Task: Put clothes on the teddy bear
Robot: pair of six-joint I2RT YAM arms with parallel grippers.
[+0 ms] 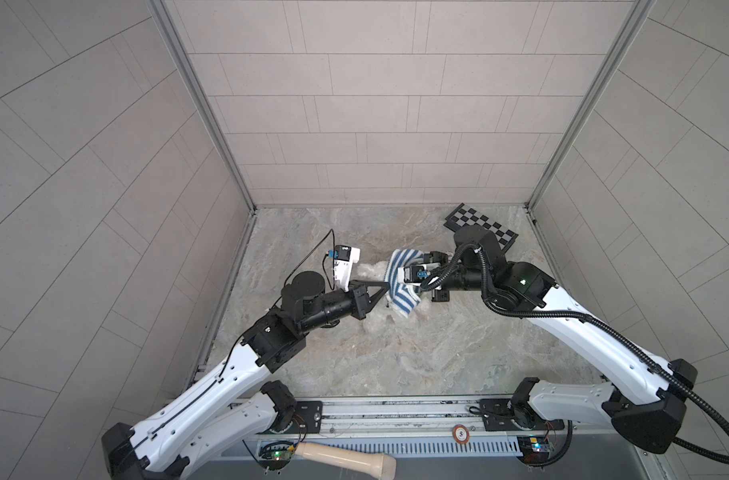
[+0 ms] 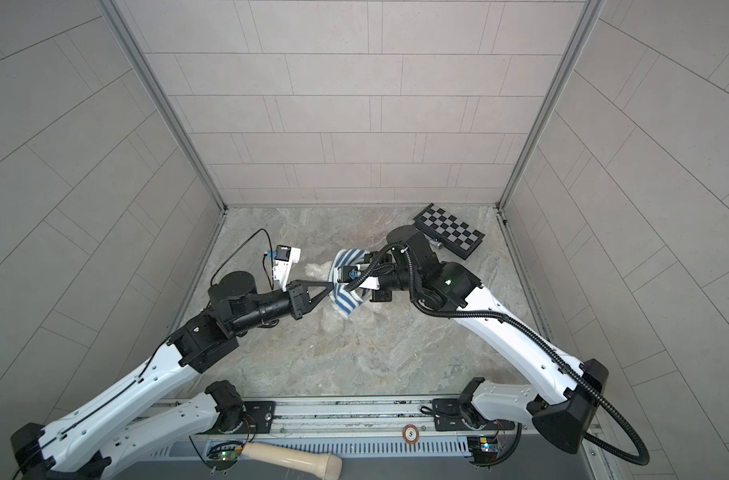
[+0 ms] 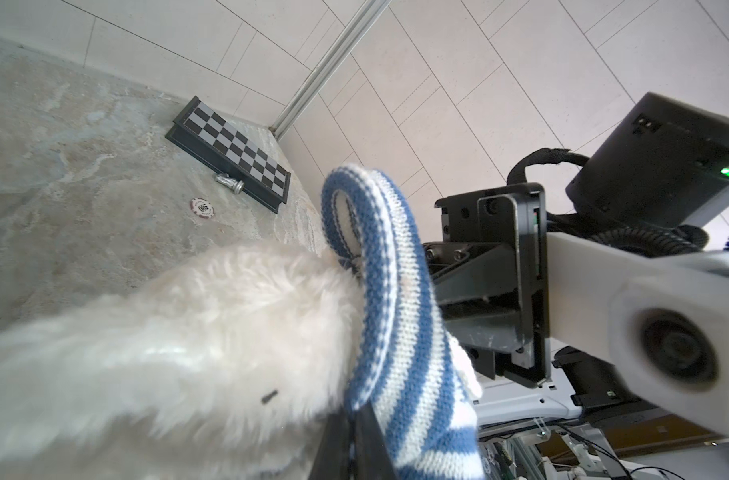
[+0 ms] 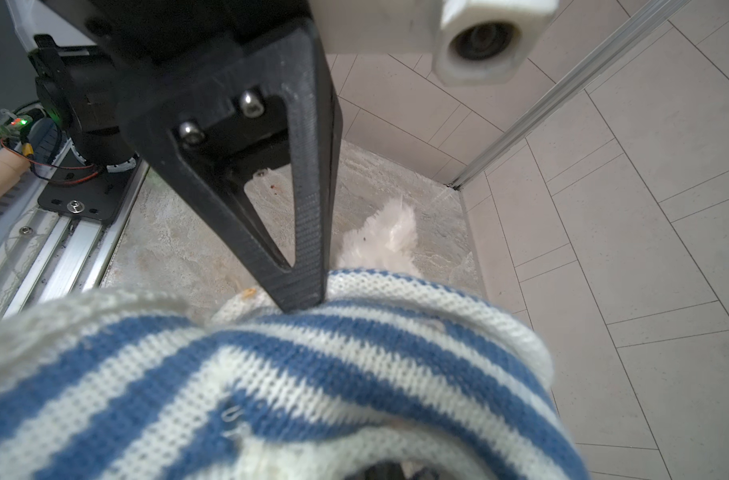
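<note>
We see the teddy bear (image 1: pixel 370 272) lying on the marble table (image 1: pixel 396 365) approx. mid-scene, btw the two arms. Most of it is hidden under the striped sweater (image 1: pixel 401 300) and the arm heads. In both top views only tufts of cream fur show: one left of the sweater, more just below it. We can't tell which way the bear's head points.

The left pincer (image 1: pixel 384 289) reaches in from the left, jaws pressed together on the sweater's edge. The right wrist view shows this clearly: the black ribbed fingers (image 4: pixel 309 249) meet at the tip and bite a fold of the blue-and-white knit. In the left wrist view a fluffy mass of the bear's fur (image 3: pixel 188 332) runs up to the sweater's opening, touching its rim.

The right pincer (image 3: pixel 446 299) reaches in from the opposite side. Its tips are buried in the knit, but we read them as closed on the sweater, which drapes over them w/ its collar loop standing up beside them.

Bkgd: a chessboard (image 2: pixel 450 230) near the far right corner, a silver chess piece (image 3: pixel 229 183) right against its side, and a poker chip (image 3: pixel 201 206) near that. A 2nd chip (image 1: pixel 460 434) sits on the front rail, w/ a pale wooden handle (image 1: pixel 346 457) in front of it.
</note>
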